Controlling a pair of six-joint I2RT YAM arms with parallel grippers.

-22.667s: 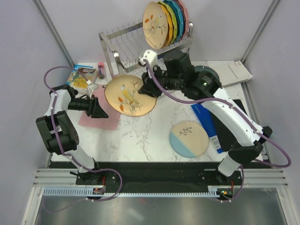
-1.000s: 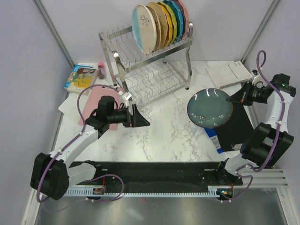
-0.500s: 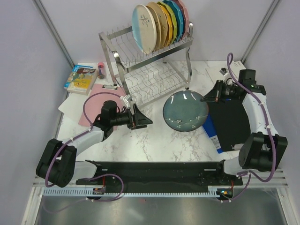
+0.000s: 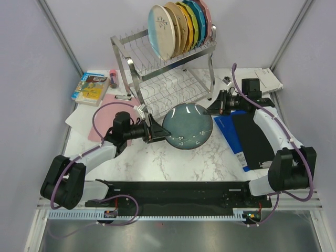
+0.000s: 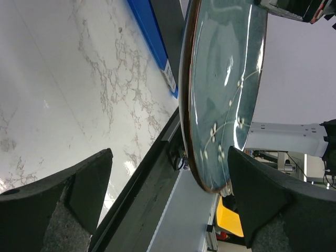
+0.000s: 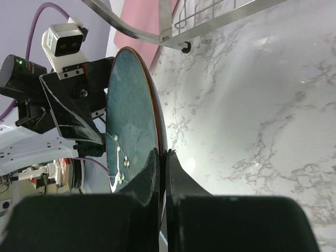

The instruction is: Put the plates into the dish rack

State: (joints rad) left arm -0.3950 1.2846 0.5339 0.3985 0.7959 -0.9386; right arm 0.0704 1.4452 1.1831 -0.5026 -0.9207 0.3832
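The left arm point(image 4: 97, 154) and right arm point(image 4: 270, 126) are white shells over chunky black joints, each trailing a looping purple cable point(image 4: 107, 104). The left fingers point(image 5: 86, 181) are broad black wedges faced with grey felt-like padding, and that wrist carries a small white camera box point(image 6: 65, 41).

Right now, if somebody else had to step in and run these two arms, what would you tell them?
Right gripper: shut on the rim of the dark teal plate, holding it over the table in front of the dish rack.
Left gripper: open, fingers spread at the plate's opposite rim, not gripping.
Done: blue-and-cream plate and two cream plates stand in the rack's top tier.
Left: get the teal plate into the rack.
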